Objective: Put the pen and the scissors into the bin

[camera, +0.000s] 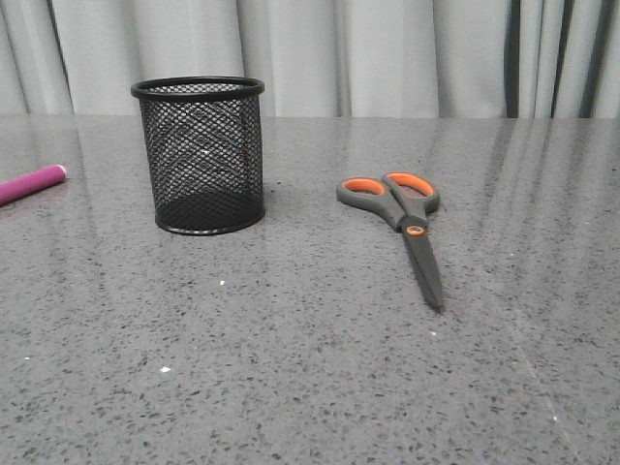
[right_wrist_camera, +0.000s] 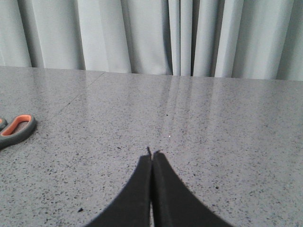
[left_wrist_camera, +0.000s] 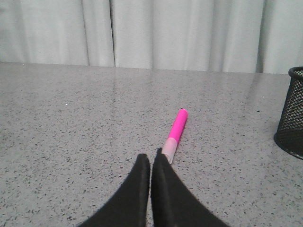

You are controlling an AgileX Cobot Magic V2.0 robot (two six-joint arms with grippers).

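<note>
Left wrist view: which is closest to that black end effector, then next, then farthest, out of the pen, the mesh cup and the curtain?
1. Pen: lying just beyond the shut left end effector.
2. Mesh cup: farther off at the view's edge.
3. Curtain: behind the table's far edge.

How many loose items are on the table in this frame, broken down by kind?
Pens: 1, the pink pen lying flat
Scissors: 1, the scissors lying flat, blades closed
Mesh cups: 1, the black bin standing upright, nothing visible inside it
Total: 3
</note>
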